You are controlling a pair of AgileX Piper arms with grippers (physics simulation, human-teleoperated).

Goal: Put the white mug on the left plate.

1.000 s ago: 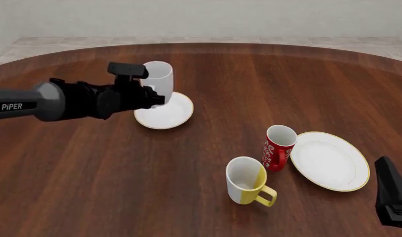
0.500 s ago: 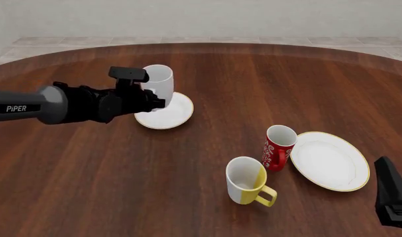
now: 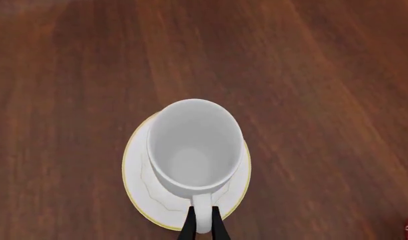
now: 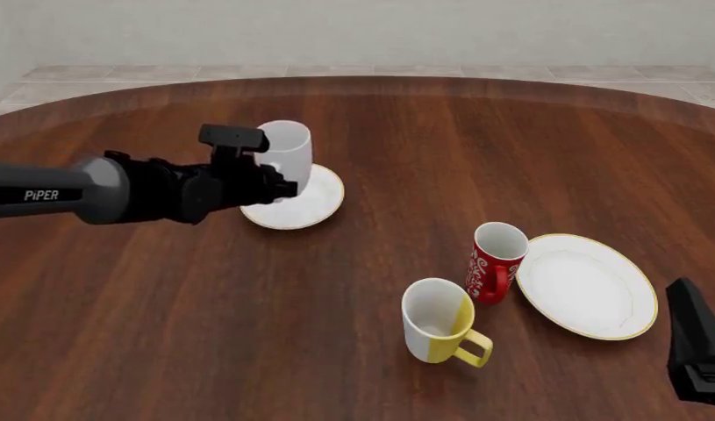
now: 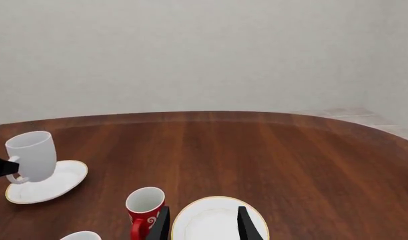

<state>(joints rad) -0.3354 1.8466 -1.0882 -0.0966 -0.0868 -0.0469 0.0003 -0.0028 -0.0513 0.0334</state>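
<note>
**White mug held over the small plate, ready to be set down**

At the lower right edge of the front view the right gripper (image 4: 699,355) sits idle; its wrist view shows its fingers apart with nothing between them. Just above, in the lower middle of the frame, stand the yellow-and-white mug (image 4: 439,332), then the red mug with white lettering (image 4: 493,261) just beside the larger gold-rimmed plate (image 4: 585,285).

Farther back, upper left of centre, the left gripper (image 4: 274,181) is clamped on the loop handle of the white mug (image 4: 283,150), which is upright over the left plate (image 4: 294,198); the right wrist view suggests it is tipped slightly and barely clear of the plate.

The placing step seems nearly finished: what remains is probably a short lowering, then letting go of the handle.

Count: three mugs, two plates, two grippers.
</note>
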